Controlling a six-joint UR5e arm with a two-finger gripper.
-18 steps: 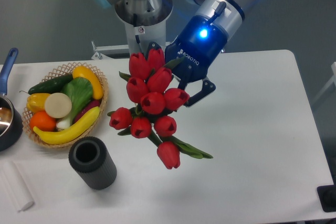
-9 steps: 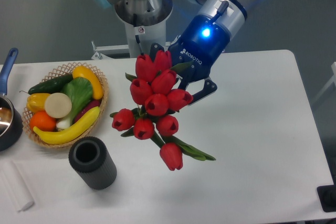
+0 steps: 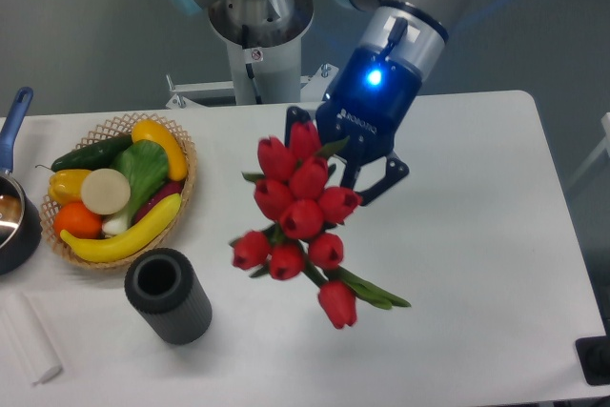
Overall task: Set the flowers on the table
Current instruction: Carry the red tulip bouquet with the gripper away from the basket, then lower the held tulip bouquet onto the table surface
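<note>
The flowers [image 3: 300, 212], a bunch of red tulips with green leaves, hang in the air over the middle of the white table [image 3: 477, 235], blooms pointing toward the camera and down. My gripper [image 3: 355, 167] is shut on the stems behind the blooms; the stems and any band are hidden by the flower heads. One black finger [image 3: 386, 178] shows to the right of the bunch. A blue light glows on the gripper body.
A wicker basket [image 3: 186, 154] of fruit and vegetables stands at the left. A black ribbed cylinder [image 3: 169, 295] stands in front of it. A dark pot with a blue handle [image 3: 14, 212] is at the far left edge, a white block [image 3: 27, 340] at the front left.
The gripper and the flowers have moved right and toward the front of the table, and the bunch sits lower in the picture.
</note>
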